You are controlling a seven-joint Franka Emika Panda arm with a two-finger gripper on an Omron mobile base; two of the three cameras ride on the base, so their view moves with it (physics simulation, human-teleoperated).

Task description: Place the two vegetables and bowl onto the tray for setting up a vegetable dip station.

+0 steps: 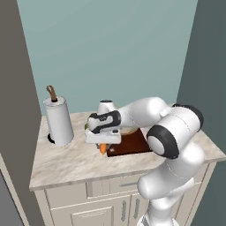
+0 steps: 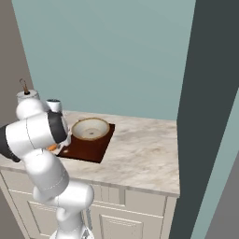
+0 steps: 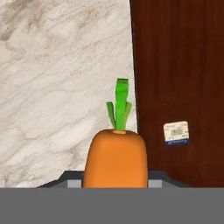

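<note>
Carrot (image 3: pixel 116 157) at lower centre — clamped in the pincer (image 3: pixel 114 177), green top forward, beside the tray (image 3: pixel 179 65) edge, apparently for placement.

Countertop (image 1: pixel 66 163): pale marble with brownish veining, spanning the cabinet top from the left wall to the right edge.
Paper towel roll (image 1: pixel 58 120): white, upright on a holder at the far left of the counter; a brown curved finial (image 1: pixel 52 93) rises from its top.
Cabinet (image 1: pixel 92 205): cream drawer and door fronts with slim grey handles, below the counter.
Back wall (image 1: pixel 110 48): plain teal.
Side panels: grey-brown at left (image 1: pixel 17 88), dark slate at right (image 2: pixel 200 93).
</note>
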